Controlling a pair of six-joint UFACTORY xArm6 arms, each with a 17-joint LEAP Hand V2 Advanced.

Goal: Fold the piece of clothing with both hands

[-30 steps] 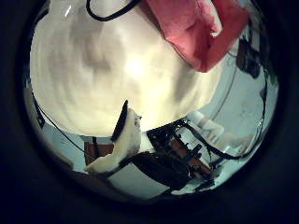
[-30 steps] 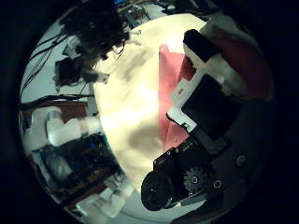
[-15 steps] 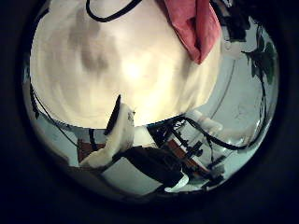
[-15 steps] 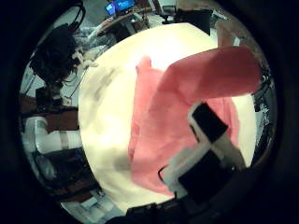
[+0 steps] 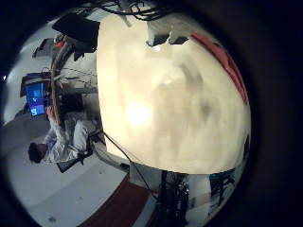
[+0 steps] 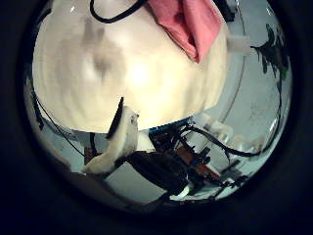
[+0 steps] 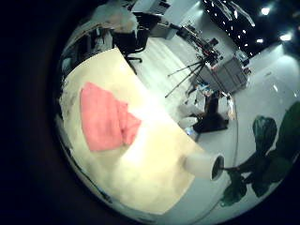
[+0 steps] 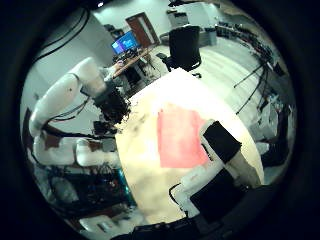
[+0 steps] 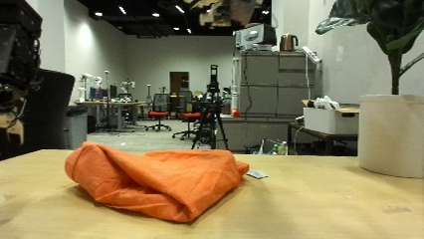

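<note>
Orange garment [image 9: 156, 179] lying bunched on table [image 9: 331, 204], untouched. Left hand [image 8: 108, 103] hovering over table, off to garment's side, fingers unreadable. Right hand [image 8: 215, 165] hanging above garment, fingers relaxed, holding nothing. Bare tabletop surrounding cloth.

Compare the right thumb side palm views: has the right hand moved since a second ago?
Yes. The right hand has lifted away from the light wooden table; the orange cloth garment on it now looks smaller.
</note>
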